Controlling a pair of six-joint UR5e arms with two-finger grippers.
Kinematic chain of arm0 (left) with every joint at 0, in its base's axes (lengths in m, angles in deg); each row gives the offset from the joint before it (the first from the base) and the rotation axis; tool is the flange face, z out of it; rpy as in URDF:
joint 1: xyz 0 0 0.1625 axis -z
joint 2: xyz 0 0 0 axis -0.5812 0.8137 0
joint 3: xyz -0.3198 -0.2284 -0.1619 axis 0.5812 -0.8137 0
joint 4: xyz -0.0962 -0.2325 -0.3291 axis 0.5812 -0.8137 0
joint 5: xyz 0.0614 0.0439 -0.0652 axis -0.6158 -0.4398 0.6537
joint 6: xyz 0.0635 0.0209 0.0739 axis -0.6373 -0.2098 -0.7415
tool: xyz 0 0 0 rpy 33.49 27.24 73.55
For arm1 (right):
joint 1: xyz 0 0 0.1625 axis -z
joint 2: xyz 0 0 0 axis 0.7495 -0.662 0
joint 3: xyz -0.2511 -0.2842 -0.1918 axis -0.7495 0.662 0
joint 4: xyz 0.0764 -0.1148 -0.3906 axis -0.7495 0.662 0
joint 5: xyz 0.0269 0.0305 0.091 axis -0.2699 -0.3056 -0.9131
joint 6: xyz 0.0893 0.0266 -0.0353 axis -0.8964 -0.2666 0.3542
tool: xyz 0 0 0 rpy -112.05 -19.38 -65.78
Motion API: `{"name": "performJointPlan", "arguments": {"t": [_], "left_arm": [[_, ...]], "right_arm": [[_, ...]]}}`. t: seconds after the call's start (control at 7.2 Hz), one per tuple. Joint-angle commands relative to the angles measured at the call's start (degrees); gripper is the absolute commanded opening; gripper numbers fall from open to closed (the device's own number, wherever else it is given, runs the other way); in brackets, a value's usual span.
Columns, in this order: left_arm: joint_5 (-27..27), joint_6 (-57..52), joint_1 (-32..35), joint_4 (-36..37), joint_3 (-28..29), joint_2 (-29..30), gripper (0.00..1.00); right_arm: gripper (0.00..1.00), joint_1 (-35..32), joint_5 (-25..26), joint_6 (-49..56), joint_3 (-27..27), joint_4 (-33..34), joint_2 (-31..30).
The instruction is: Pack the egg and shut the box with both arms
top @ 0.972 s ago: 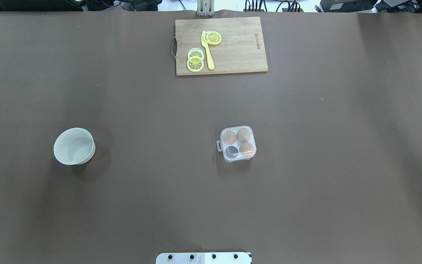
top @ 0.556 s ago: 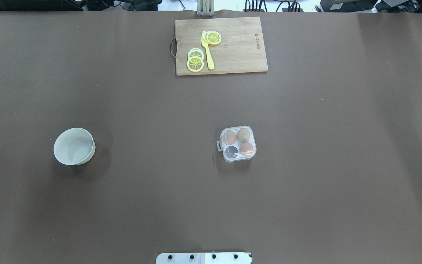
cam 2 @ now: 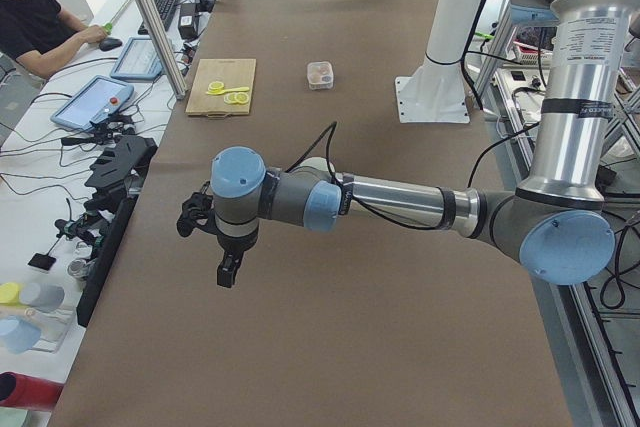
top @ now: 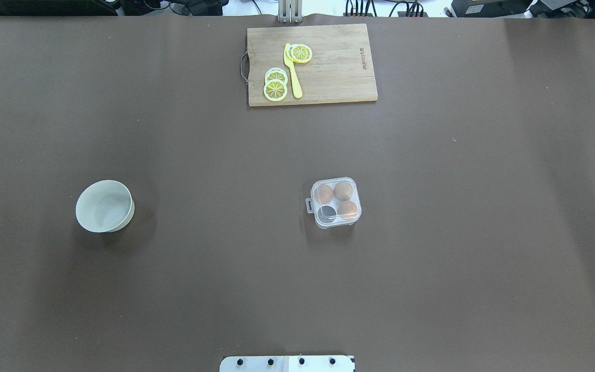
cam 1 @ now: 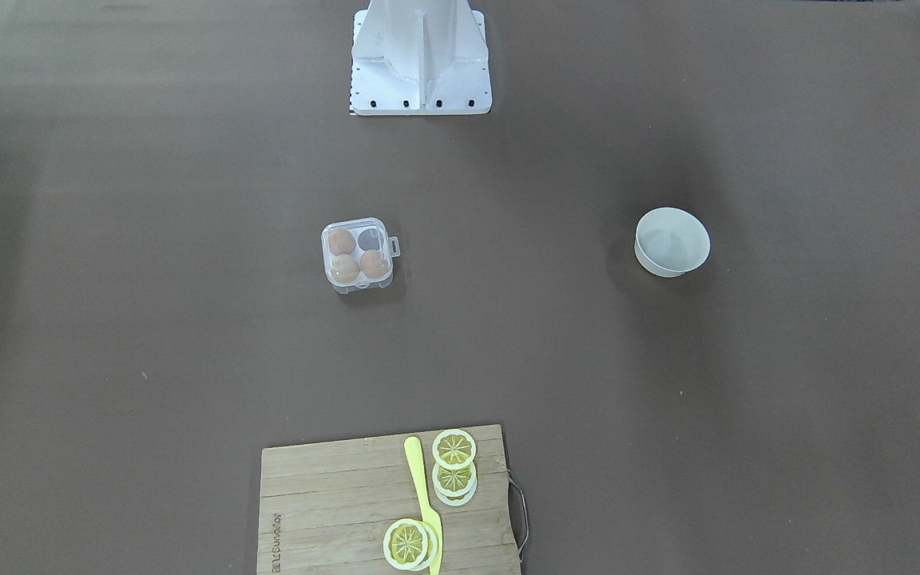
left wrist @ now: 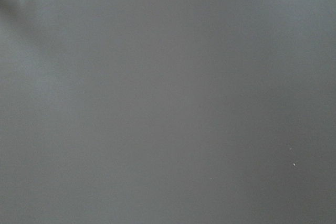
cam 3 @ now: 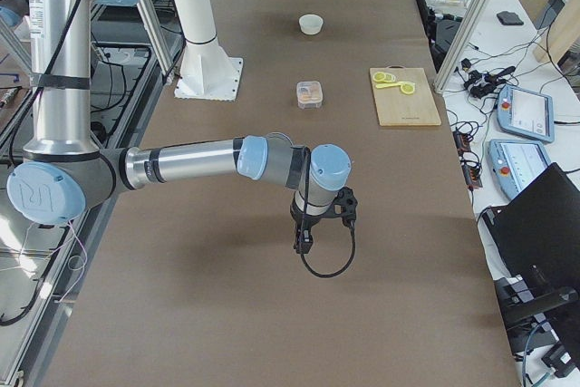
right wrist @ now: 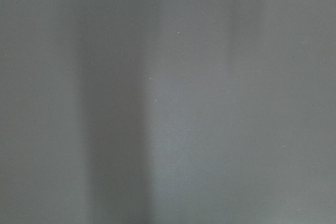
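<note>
The box [top: 334, 203] is a clear four-cell case on the brown table, right of centre, and its lid seems to be down, with the tab [top: 309, 205] pointing left. Inside it are an orange-brown egg [top: 348, 208], another brown egg [top: 343, 190] and a paler tan one [top: 324, 193]. The near-left cell is empty. The box [cam 1: 357, 254] also shows in the front-facing view. Both arms hang far from it, over bare cloth at the table's ends. My left gripper [cam 2: 228, 272] and right gripper [cam 3: 304, 242] show only in side views, so I cannot tell whether they are open or closed, but both are empty.
A round white bowl [top: 104, 205] with nothing in it stands at the left. At the far edge lies a wooden cutting board [top: 328, 77] with lemon slices [top: 276, 85] and a yellow knife [top: 293, 72]. The white robot base [cam 1: 420, 56] is at the near edge. A person sits at the side in the exterior left view.
</note>
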Motion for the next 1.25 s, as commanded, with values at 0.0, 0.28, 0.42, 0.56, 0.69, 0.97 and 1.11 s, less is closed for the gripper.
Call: {"name": "performJointPlan", "arguments": {"t": [0.0, 0.28, 0.42, 0.56, 0.69, 0.97, 1.11], "left_arm": [[0.2, 0.0, -0.2, -0.1, 0.0, -0.1, 0.98], [0.3, 0.0, -0.2, 0.0, 0.0, -0.1, 0.98], [0.3, 0.0, -0.2, 0.0, 0.0, -0.1, 0.98], [0.4, 0.0, -0.1, 0.0, 0.0, -0.1, 0.98], [0.4, 0.0, -0.1, 0.0, 0.0, -0.1, 0.98], [0.4, 0.0, -0.2, 0.0, 0.0, -0.1, 0.98], [0.5, 0.1, -0.2, 0.1, 0.0, -0.1, 0.98]], "right_arm": [[1.0, 0.0, 0.2, 0.2, 0.2, 0.0, 0.0], [1.0, 0.0, 0.2, 0.4, 0.1, 0.0, 0.3], [1.0, -0.2, 0.2, 0.4, 0.0, 0.0, 0.4], [1.0, -0.3, 0.2, 0.4, 0.0, -0.1, 0.5], [1.0, -0.4, 0.2, 0.4, 0.0, 0.0, 0.5], [1.0, -0.8, 0.2, 0.4, -0.2, 0.0, 0.5], [1.0, -0.9, 0.2, 0.4, -0.2, 0.0, 0.5]]}}
